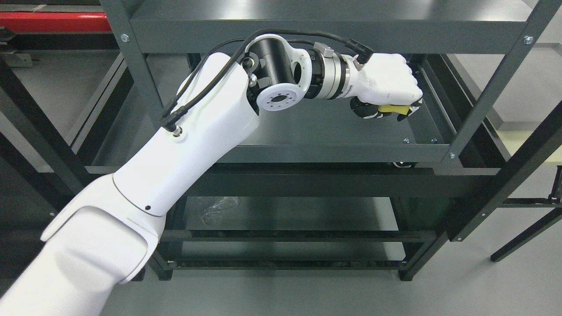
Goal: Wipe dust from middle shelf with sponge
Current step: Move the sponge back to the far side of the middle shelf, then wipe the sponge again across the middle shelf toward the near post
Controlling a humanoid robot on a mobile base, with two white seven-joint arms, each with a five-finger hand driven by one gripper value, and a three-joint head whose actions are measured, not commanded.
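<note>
Left hand [390, 85] is reached into the dark metal rack, arm entering from the lower left. Its fingers [373, 112] are curled under the palm and clamped on a yellow sponge [392, 108], of which only a narrow strip shows below the knuckles. The right arm is not visible.

Location of the sponge: directly beneath the fingers, pressed between them and the middle shelf [307, 127], toward the shelf's right end. Whether the underside of the sponge is in full contact with the shelf surface cannot be confirmed; it appears at or just above it. The rack's right rear corner lies just beyond the fingertips; the right front upright [487, 87] stands near, to the outside of the hand. The upper shelf [325, 26] sits close over the wrist, leaving little room to lift.

Handling assessment: the sponge is judged light, soft and compressible, not fragile, with enough surface friction to drag rather than slide. Best hold is across the top and long sides, as now, leaving the bottom face free to wipe. An over-tight grip would likely fold it and reduce contact area.

A crumpled clear plastic film [217, 206] lies on the lower shelf, well below the fingers and apart from the work.
</note>
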